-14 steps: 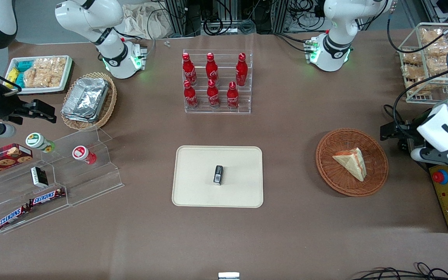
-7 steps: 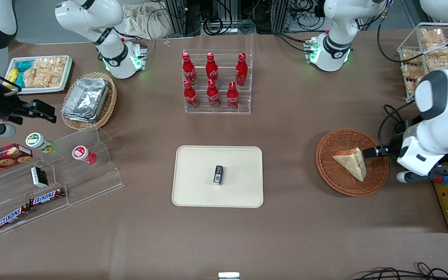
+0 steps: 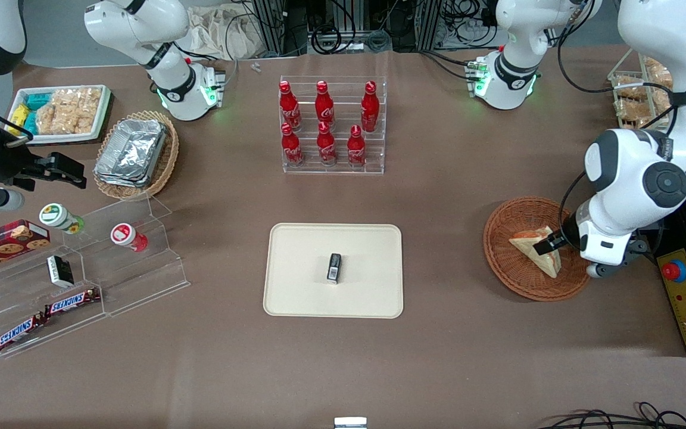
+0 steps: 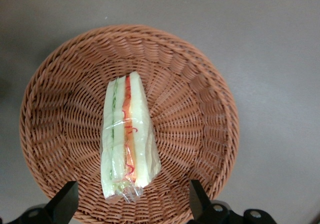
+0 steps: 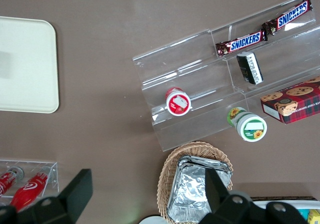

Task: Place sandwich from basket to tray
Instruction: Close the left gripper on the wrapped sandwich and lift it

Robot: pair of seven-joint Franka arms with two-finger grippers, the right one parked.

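The sandwich (image 4: pixel 127 139) lies in the basket (image 4: pixel 210 108), plastic-wrapped, likely soft, light and slippery; gripping across the bread faces mid-wedge looks safest. The gripper (image 4: pixel 130 204) hovers above it, fingers (image 4: pixel 65 201) spread wide and empty. The tray (image 3: pixel 301 250) sits toward nine o'clock across bare table, holding one small dark packet (image 3: pixel 334 267).

The sandwich (image 3: pixel 535 248) lies in the basket (image 3: pixel 513 274), toward the working arm's end of the table. The gripper (image 3: pixel 548 243) hangs directly above the sandwich, fingers (image 4: pixel 62 203) spread apart. The tray (image 3: pixel 301 298) sits mid-table with a small box (image 3: pixel 334 267) on it.
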